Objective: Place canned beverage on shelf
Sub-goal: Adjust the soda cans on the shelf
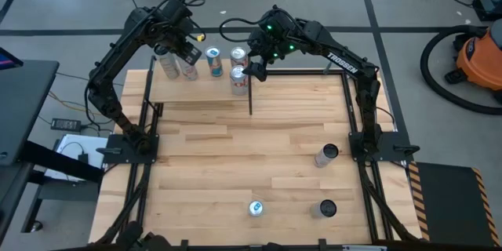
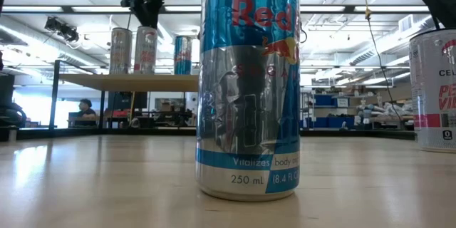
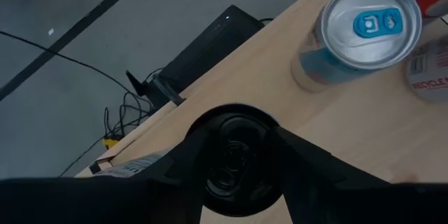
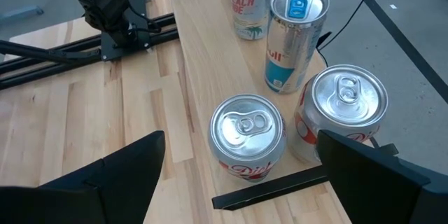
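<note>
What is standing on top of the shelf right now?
The shelf holds five visible cans: two silver ones under the open right hand, a blue-topped can, and two at the left, one dark-topped under the left hand. Arms may hide more.

Bright overhead light; nearest can perhaps blurred.

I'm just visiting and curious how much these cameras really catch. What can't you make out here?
- Low view: the blue can up close fills the middle and hides the table behind it; its top is cut off.
- Low view: the white can is cut by the right edge.
- Left wrist view: the left gripper covers most of the dark-topped can under it, so its label is hidden.
</note>
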Robot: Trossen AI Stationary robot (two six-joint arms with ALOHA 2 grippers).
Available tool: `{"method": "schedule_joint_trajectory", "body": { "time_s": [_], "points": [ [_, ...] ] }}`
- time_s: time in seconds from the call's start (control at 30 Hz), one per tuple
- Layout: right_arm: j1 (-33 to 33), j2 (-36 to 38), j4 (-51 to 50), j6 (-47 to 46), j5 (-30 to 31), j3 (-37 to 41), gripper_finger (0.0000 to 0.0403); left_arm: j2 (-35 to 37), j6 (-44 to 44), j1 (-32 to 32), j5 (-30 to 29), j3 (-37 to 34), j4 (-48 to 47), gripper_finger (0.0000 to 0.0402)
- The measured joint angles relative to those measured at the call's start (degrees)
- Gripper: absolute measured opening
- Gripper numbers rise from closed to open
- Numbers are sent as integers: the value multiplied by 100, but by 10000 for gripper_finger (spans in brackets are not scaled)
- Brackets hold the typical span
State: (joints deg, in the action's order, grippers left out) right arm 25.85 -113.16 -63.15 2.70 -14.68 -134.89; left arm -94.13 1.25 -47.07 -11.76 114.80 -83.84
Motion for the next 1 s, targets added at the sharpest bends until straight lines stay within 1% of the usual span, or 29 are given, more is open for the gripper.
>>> {"method": "schedule_joint_trajectory", "body": {
  "time_s": [0.1, 0.4, 1.0],
  "points": [
    [0, 0, 0, 0, 0, 0, 382, 0, -172, 0, -1, 0, 5, 157],
    [0, 0, 0, 7, -2, 0, 382, 62, -194, -31, 10, 0, -187, 157],
    [0, -2, 0, 4, 0, 0, 382, 37, -192, -32, 44, 0, 11, 157]
  ]
}}
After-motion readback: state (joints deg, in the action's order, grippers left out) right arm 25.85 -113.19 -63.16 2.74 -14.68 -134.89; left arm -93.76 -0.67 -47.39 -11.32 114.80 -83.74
